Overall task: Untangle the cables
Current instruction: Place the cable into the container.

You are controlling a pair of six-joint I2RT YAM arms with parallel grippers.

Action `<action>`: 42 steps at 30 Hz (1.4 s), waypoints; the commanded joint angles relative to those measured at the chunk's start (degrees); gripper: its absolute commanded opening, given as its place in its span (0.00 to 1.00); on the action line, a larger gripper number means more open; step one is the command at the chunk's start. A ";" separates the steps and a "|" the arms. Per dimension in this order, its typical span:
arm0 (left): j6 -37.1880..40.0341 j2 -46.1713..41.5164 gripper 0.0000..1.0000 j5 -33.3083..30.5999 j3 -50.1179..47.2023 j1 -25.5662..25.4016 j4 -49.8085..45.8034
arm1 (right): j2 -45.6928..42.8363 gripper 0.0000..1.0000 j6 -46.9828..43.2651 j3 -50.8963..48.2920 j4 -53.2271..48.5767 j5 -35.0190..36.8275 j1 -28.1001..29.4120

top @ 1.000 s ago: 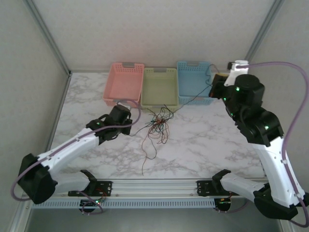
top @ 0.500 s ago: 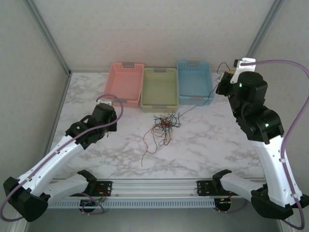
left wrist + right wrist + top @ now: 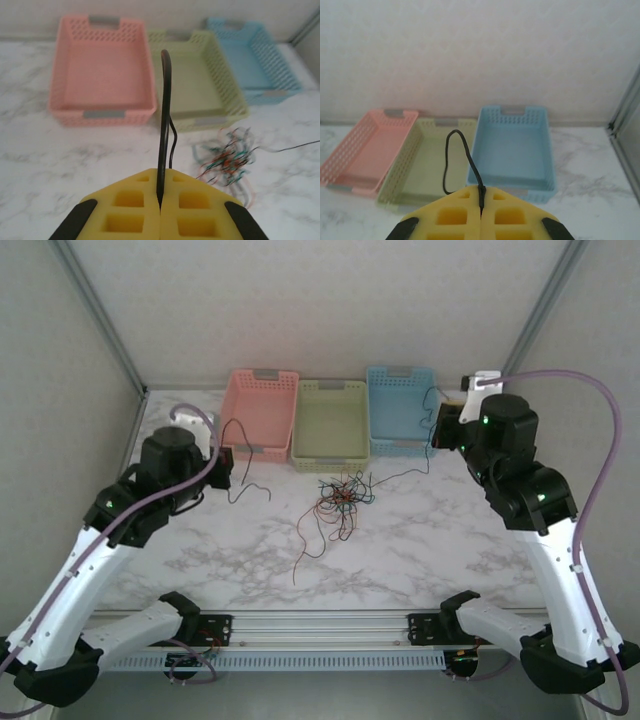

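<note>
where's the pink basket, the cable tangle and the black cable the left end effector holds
pink basket point(image 3: 258, 412): top view, its bare floor
tangle point(image 3: 340, 497): top view, middle of the knot
black cable point(image 3: 165, 90): left wrist view, its upright stretch

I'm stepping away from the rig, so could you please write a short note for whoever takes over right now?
Left gripper: shut on a black cable, apart from the tangle.
Right gripper: shut on a second black cable that seems to trail back to the tangle.
Tangle: on the table before the empty green basket.
Done: one cable freed.
Left: the second cable, then the rest.
</note>
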 commanded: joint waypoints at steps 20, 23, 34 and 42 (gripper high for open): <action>8.13 51.48 0.00 0.89 43.40 15.47 3.46 | -7.93 0.00 4.14 -10.20 -2.99 -12.67 -0.23; 3.77 59.64 0.02 7.58 46.85 18.97 3.92 | -8.33 0.00 3.42 -9.91 -3.48 -11.89 -0.23; 0.77 75.39 0.43 13.20 55.70 20.24 0.27 | -8.12 0.00 3.80 -9.34 -3.54 -11.79 -0.23; 2.80 60.75 0.71 8.68 43.66 19.96 5.92 | -7.80 0.00 5.35 -11.70 -1.65 -13.50 -0.18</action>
